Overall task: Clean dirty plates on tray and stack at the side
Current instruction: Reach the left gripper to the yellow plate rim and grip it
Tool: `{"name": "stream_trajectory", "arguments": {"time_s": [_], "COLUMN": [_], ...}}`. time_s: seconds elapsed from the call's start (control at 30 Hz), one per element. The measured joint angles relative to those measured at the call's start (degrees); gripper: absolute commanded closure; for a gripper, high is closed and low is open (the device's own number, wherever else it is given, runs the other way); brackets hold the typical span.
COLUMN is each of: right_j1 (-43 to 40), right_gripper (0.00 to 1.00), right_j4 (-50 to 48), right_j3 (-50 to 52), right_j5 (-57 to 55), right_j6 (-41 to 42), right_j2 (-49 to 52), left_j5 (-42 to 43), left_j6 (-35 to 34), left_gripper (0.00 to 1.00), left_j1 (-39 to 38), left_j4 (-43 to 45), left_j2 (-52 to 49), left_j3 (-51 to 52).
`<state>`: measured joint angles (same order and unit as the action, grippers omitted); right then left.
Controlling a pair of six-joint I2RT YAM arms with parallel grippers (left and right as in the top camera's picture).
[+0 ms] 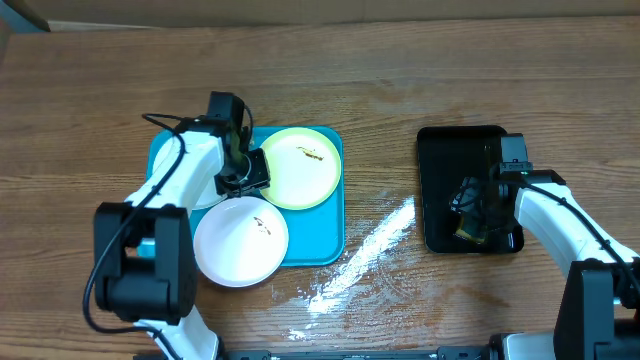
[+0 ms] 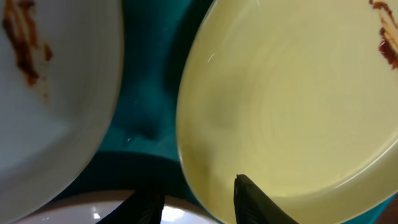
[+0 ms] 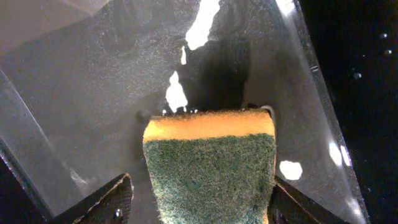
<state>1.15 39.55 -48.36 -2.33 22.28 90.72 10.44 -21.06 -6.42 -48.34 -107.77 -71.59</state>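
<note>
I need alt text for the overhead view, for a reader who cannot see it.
On a wooden table, the left gripper is at the edge of a yellow-green plate, beside a white plate, both smeared, on a turquoise tray. Farther right, the right gripper hangs over a black tray, with a wet patch between the trays.

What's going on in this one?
The left gripper straddles the rim of the yellow-green plate on the tray, not clearly clamped yet. The right gripper is open around a sponge lying in the wet black tray. Two white plates also sit on the tray, one overhanging its near edge. Smears show on the plates, and nothing is stacked at the side yet.
</note>
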Motion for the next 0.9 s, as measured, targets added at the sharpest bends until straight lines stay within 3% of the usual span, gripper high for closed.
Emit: {"name": "stream_trajectory", "arguments": {"time_s": [0.47,0.73,0.9], "right_j1": [0.00,0.00,0.00], "right_gripper": [0.27,0.25,0.25], "right_j4": [0.04,0.13,0.11], "right_j3": [0.00,0.00,0.00], "right_j5": [0.59,0.66,0.68], "right_j6": [0.00,-0.02,-0.04], "right_j2": [0.00,0.00,0.00], "left_j5": [-3.50,-4.79,-4.94], "left_j6": [-0.04,0.92,2.08], "left_gripper": [0.73,0.66,0.67], "left_j1": [-2.38,-3.43,-3.74], "left_j4": [3.15,3.52,3.15], "left_j2": [-1.55,-1.55,-1.55], "left_j3": [0.00,0.00,0.00]}}
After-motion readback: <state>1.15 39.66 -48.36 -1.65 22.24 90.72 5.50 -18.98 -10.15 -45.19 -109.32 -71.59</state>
